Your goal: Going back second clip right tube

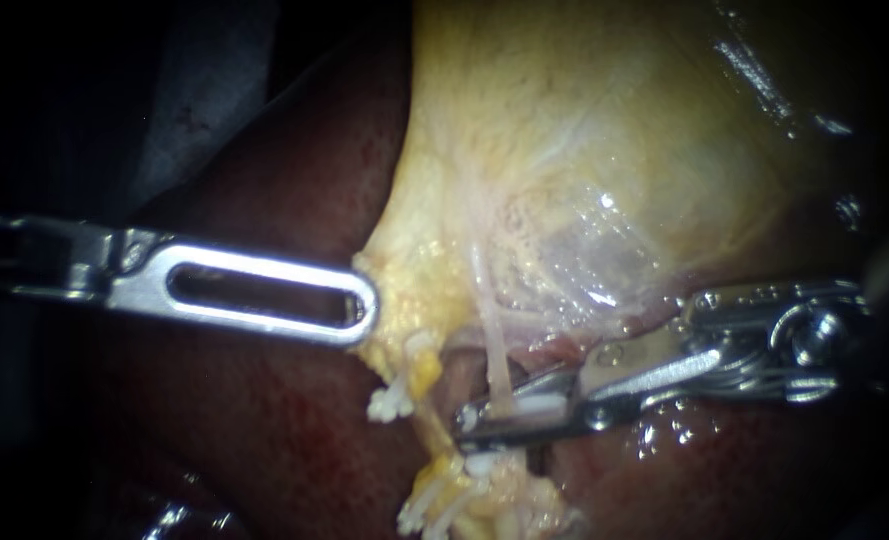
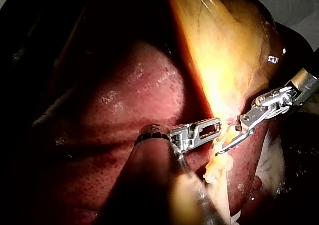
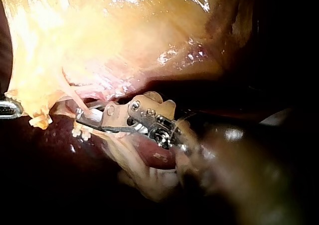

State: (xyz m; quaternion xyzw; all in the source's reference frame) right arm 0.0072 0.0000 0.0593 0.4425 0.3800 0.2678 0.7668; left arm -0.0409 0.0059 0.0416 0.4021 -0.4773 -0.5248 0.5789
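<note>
My left instrument (image 1: 364, 305) comes in from the left; its slotted jaws are shut on the yellow lower edge of the gallbladder (image 1: 564, 150). A thin pale tube (image 1: 499, 365) runs down from the gallbladder into the jaws of my right instrument (image 1: 469, 418). Those jaws stand slightly open around the tube, with a white clip (image 1: 536, 405) lying between them. In the left wrist view my left instrument (image 2: 215, 129) holds the yellow edge, and my right instrument (image 2: 227, 144) is just past it. The right wrist view shows my right instrument (image 3: 82, 116) at the tube.
Dark red liver (image 1: 264, 430) lies under and around the work. White clips (image 1: 392, 402) sit on the fatty strand left of the tube, and more white clips (image 1: 444, 505) lie lower down. Wet tissue glistens under the right instrument's hinge (image 1: 804, 340).
</note>
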